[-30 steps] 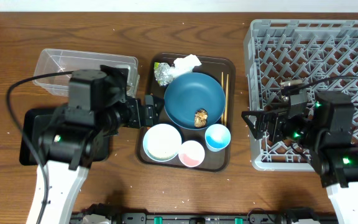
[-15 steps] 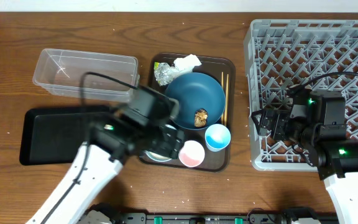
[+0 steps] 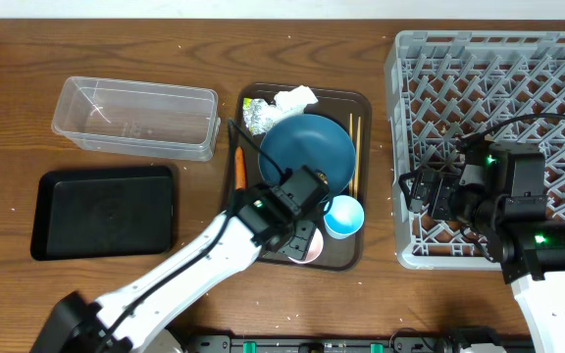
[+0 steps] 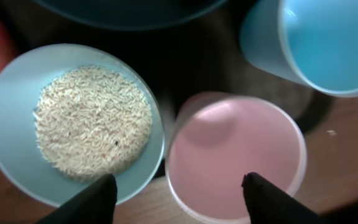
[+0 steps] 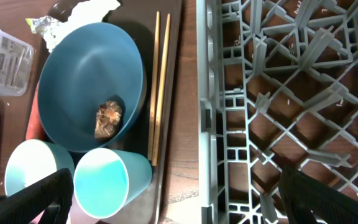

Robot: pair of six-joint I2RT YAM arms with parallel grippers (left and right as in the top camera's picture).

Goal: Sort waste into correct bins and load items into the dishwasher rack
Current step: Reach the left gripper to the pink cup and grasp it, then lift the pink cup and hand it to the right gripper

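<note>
My left gripper [image 3: 297, 235] [image 4: 179, 190] is open, low over the gap between the white bowl [image 4: 5, 112] of loose rice [image 4: 92, 121] and the pink cup [image 4: 235, 155]. The light blue cup [image 3: 342, 216] [image 5: 107, 180] stands beside them. The dark blue bowl [image 3: 307, 147] holds the brown lump [image 5: 109, 118]. Chopsticks [image 3: 354, 157] [image 5: 157, 87] lie to its right. Tissue [image 3: 294, 98], foil wrapper [image 3: 256, 118] and carrot [image 3: 240, 167] lie on the brown serving tray [image 3: 363, 103]. My right gripper [image 3: 418, 194] [image 5: 179, 186] is open and empty over the left edge of the grey rack [image 3: 498, 88].
The clear tub [image 3: 135, 118] stands at the back left and the black tray [image 3: 106, 211] in front of it. My left arm reaches in from the front edge and covers most of the white bowl in the overhead view.
My left arm swung from over the black tray to the serving tray and now hovers over the white bowl and pink cup. The carrot came into view. The right arm barely moved.
</note>
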